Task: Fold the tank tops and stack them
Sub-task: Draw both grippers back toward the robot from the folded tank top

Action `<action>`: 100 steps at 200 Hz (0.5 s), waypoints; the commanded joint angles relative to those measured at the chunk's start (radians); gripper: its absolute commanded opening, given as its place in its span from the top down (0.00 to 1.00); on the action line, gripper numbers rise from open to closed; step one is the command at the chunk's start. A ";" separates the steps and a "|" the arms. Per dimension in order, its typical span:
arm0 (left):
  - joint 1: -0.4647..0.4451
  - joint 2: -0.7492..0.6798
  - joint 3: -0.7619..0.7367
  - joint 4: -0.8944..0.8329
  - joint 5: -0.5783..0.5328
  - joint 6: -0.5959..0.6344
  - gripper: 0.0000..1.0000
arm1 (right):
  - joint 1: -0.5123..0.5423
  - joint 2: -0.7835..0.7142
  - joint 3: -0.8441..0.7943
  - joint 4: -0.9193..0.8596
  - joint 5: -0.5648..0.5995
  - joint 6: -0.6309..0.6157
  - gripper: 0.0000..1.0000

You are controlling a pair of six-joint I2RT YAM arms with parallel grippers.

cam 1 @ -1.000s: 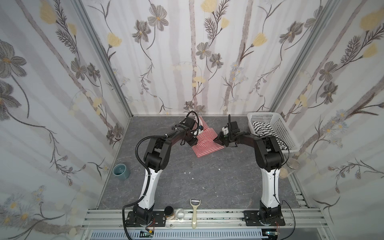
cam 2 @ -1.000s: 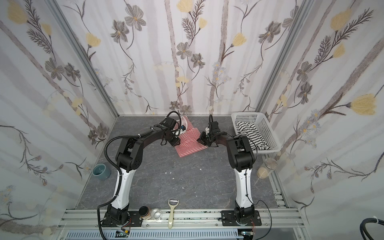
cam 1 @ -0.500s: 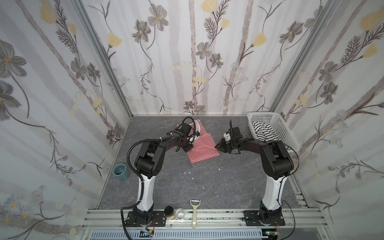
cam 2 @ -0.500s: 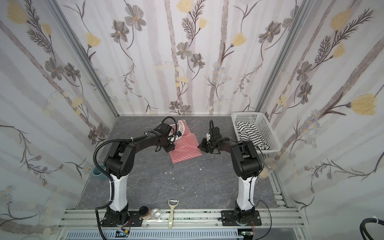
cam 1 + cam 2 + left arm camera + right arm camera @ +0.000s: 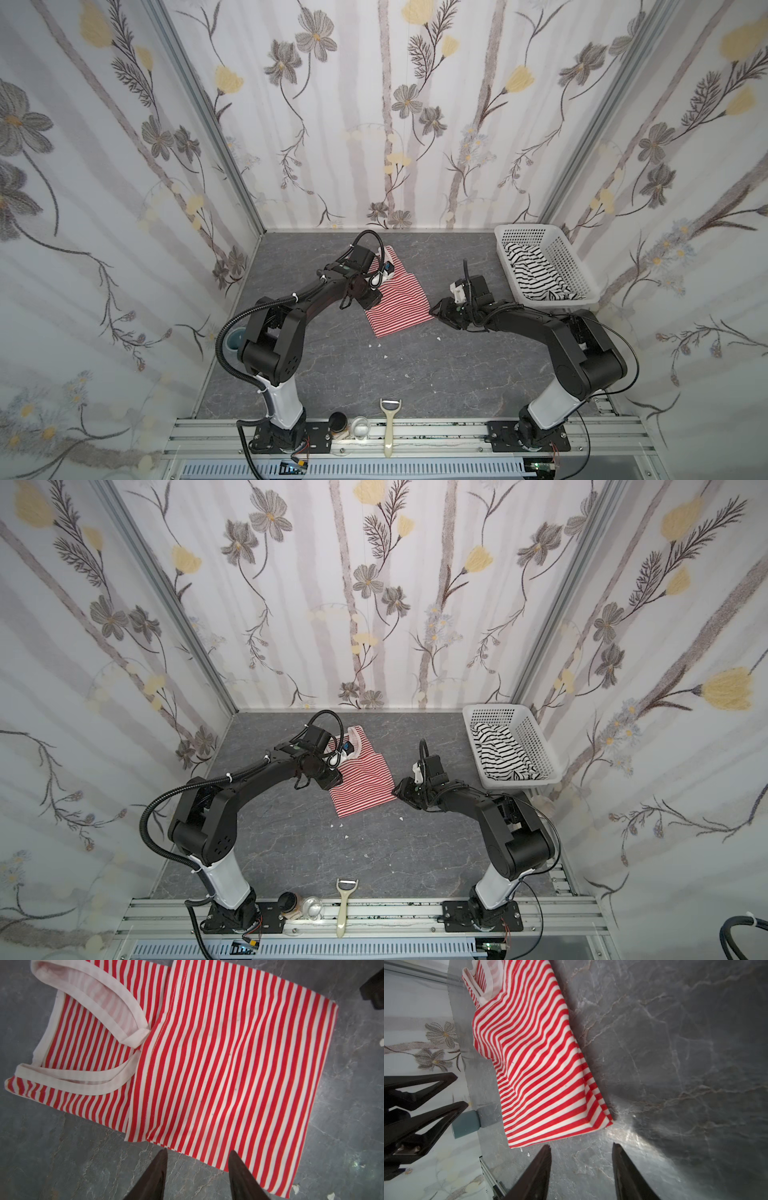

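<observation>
The left gripper hangs with jaws apart and empty, its tips at the left edge of the red-and-white tank top. The right gripper is likewise parted and empty, over bare grey table just right of that top's near right corner. The top lies folded flat in the far middle of the table. The black-striped tank top lies crumpled in the white basket at the far right

Both top views look down from high over the whole table, while the wrist cameras sit close (all four share the red-and-white tank top).
</observation>
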 commanded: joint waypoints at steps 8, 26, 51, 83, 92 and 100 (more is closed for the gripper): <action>-0.036 -0.050 -0.089 0.031 -0.003 -0.022 0.50 | 0.010 0.047 -0.006 0.120 -0.008 0.034 0.51; -0.056 -0.084 -0.145 0.065 -0.023 -0.027 0.50 | 0.011 0.085 0.002 0.127 0.004 0.034 0.51; -0.074 -0.123 -0.201 0.093 -0.025 -0.041 0.49 | 0.013 0.125 0.010 0.148 -0.006 0.039 0.52; -0.095 -0.175 -0.263 0.115 -0.037 -0.044 0.49 | 0.013 0.119 0.004 0.150 -0.009 0.039 0.61; -0.099 -0.184 -0.274 0.117 -0.035 -0.044 0.49 | 0.012 0.113 0.002 0.154 -0.011 0.039 0.66; -0.102 -0.189 -0.283 0.118 -0.033 -0.043 0.49 | 0.013 0.111 0.002 0.161 -0.013 0.040 0.70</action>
